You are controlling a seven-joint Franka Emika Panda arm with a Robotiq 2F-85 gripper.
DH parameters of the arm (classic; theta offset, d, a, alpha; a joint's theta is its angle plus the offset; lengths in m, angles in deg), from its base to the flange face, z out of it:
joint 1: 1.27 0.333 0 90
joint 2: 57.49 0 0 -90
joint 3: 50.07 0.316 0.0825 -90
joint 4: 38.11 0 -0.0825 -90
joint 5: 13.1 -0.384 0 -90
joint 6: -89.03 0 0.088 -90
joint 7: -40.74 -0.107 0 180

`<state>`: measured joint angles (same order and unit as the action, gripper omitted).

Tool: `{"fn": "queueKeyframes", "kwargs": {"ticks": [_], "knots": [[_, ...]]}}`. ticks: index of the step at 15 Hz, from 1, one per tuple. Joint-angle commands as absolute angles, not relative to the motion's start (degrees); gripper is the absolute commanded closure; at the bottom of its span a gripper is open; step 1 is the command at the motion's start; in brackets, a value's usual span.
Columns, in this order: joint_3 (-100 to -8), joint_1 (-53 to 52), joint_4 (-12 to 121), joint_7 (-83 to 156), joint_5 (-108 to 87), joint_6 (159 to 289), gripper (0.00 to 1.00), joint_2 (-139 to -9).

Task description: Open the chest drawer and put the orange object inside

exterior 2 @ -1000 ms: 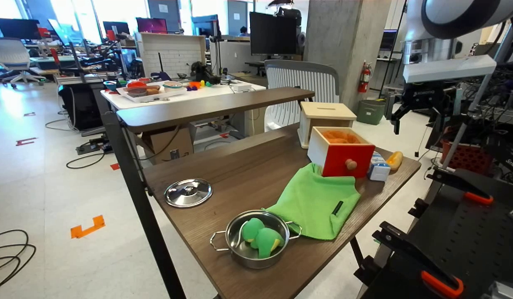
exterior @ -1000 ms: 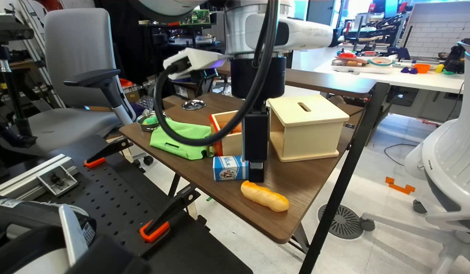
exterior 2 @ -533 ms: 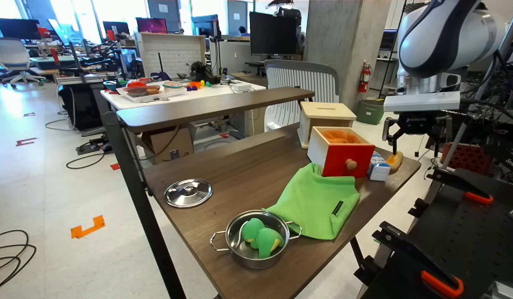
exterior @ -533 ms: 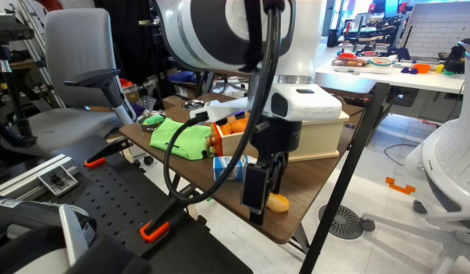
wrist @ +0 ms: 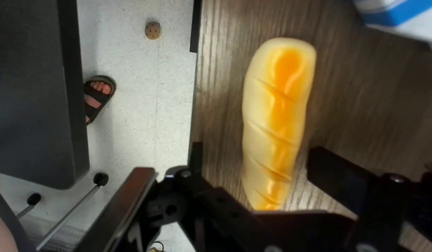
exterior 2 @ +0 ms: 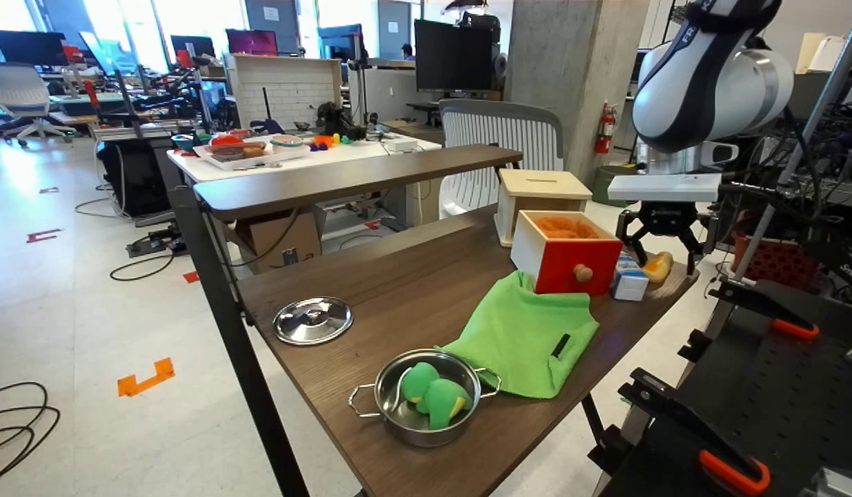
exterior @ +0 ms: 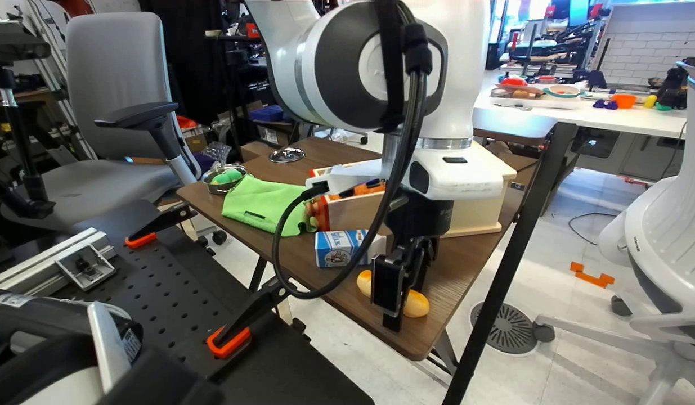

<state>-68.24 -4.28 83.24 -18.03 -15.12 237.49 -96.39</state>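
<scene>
nearest, in the wrist view, the tool (wrist: 255, 157) sits low astride the yellow-orange loaf (wrist: 277, 122), which i take for the orange object. its fingers (wrist: 338, 178) are spread, one each side, with strips of wood between them and the loaf: released, grasping nothing. the loaf itself lies on the bench (wrist: 369, 105), toward its edge, so the picking looks lined up but not done. closing, lifting, carrying and letting go are all to come, as i judge it.

just beside it a blue-and-white carton (wrist: 399, 17) lies on its side, in the likely path of the carry.

past the carton, in an exterior view, the chest drawer (exterior 2: 557, 266) stands with its red front facing out, drawn well forward of the pale wooden box (exterior 2: 543, 186). the opening half therefore looks done, though whether the drawer's back end is wholly free of the box i cannot tell. something orange (exterior 2: 566, 228) is inside it, too unclear to name; if that were the piece meant, the placing would be done too, but the tool's position suggests otherwise.

farther off, by the drawer's foot, is a green cloth (exterior 2: 529, 338), then a steel pot (exterior 2: 426, 436) holding green toys (exterior 2: 436, 397), and last a lid (exterior 2: 313, 321); none seems to have a part in the work.
</scene>
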Motion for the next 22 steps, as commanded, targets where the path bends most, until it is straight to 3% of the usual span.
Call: {"fn": "queueKeyframes", "kwargs": {"ticks": [1,6,9,10,22], "knots": [[-68.03,-4.20,81.34,-18.48,-16.58,238.07,0.48,-98.55],[-67.85,-4.57,81.59,-17.66,-16.65,236.72,0.64,-97.21],[-67.99,-5.11,82.45,-16.81,-16.57,235.56,0.84,-94.79],[-67.94,-5.36,82.73,-16.41,-16.65,235.60,0.86,-94.01],[-66.08,-7.78,84.78,-8.49,-17.35,232.45,0.86,-79.70]]}}
